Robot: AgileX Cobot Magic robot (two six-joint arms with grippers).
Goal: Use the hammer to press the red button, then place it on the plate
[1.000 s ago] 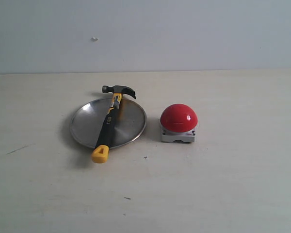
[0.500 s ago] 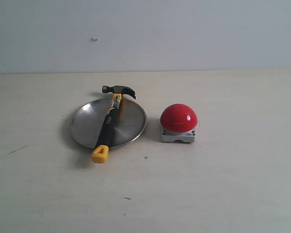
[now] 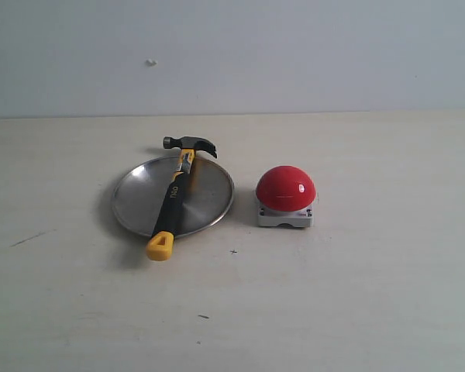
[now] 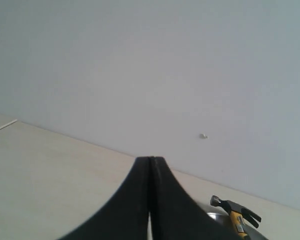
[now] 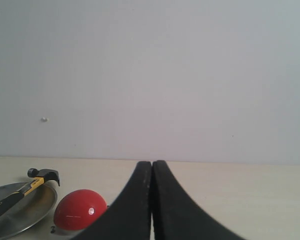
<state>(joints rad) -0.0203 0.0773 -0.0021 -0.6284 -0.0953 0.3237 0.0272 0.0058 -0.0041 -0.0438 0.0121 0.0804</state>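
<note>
A pale wall (image 3: 294, 54) is seen across the top of the exterior view, and a light table (image 3: 356, 310) is spread out below it. The left gripper (image 4: 150, 161) is shown in its own wrist view with its two black jaws pressed together. The right gripper (image 5: 152, 164) is shown the same way, jaws pressed together. A round silver plate (image 3: 136, 201) is set on the table, left of the middle of the exterior view. The hammer (image 3: 173, 198) is laid across the plate. Its dark head is stuck out past the plate's upper edge, and its yellow loop end is stuck out past the lower edge. The red button (image 3: 285, 187) is placed near the plate's right side, not touching it. A tiny white speck (image 3: 150, 62) is seen on the wall at the upper left.
</note>
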